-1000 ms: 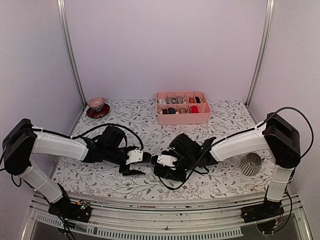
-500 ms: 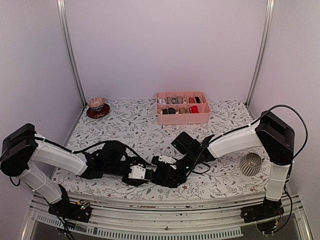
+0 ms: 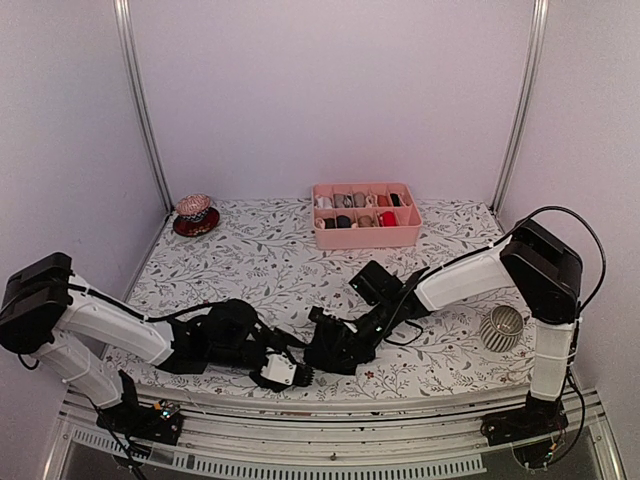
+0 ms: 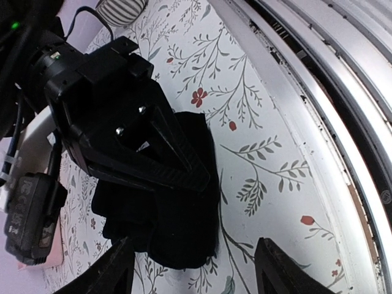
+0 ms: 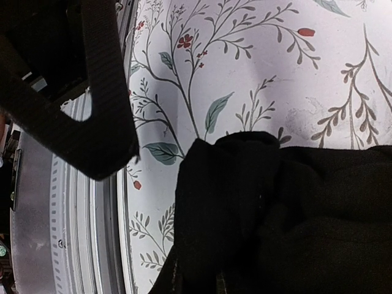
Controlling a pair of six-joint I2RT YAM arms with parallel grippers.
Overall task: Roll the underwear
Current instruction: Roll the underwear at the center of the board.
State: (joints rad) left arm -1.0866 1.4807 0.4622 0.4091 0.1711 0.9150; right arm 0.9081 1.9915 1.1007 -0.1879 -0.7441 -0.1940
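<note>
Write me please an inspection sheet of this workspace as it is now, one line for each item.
Surface: flowered tablecloth, flat, no spill seen.
Job's things: black underwear, bunched near the front edge, not rolled; only one piece seen.
Clutter: pink tray with small rolls at the back; small bowl back left; ribbed cup on the right.
Grippers: right gripper shut on the underwear; left gripper open, facing the underwear, holding nothing.
Cables: black cable loops over the right arm; no snag seen.
Surroundings: pale walls, metal posts, metal rail along the front.
</note>
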